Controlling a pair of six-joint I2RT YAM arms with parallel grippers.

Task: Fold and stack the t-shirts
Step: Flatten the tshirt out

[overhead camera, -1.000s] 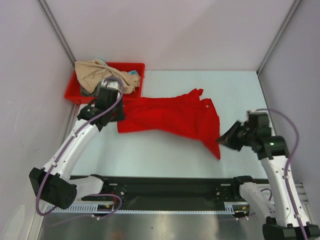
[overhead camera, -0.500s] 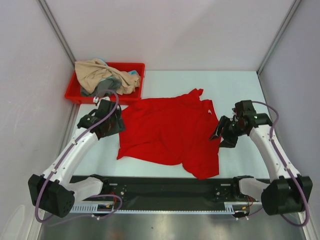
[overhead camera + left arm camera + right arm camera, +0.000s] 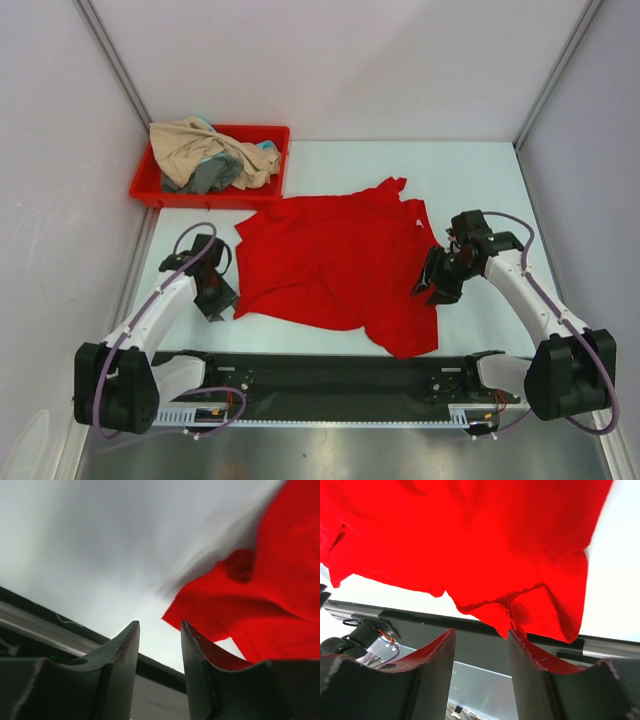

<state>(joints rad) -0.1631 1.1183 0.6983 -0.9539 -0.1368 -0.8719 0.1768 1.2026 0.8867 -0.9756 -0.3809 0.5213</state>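
White walls box in a pale table (image 3: 330, 300), black rail along the near edge. Top view: red t-shirt (image 3: 340, 260) lies spread but rumpled mid-table, one corner drooping toward the rail at lower right. Red tray (image 3: 150, 190) sits at the far-left corner, holding a heap of shirts: beige t-shirt (image 3: 195, 145) on top, grey t-shirt (image 3: 205, 178) under it, a sliver of light blue t-shirt (image 3: 266, 146) at the right side. Left gripper (image 3: 216, 300) is low over the table just beside the red shirt's near-left corner, not touching cloth as far as I can see. Right gripper (image 3: 432, 285) is over the shirt's right edge; can't tell contact from up here. Left wrist view: left gripper (image 3: 159, 645) fingers stand apart with a narrow gap, nothing between them, bare table behind; red shirt's (image 3: 260, 595) corner sits up and to the right, clear of the fingers. Bit of motion blur. Right wrist view: right gripper (image 3: 481, 652) fingers also apart, nothing held; red shirt (image 3: 470, 540) fills the upper frame, its wrinkled hem corner hanging just beyond the fingertips, black rail (image 3: 470, 642) behind.
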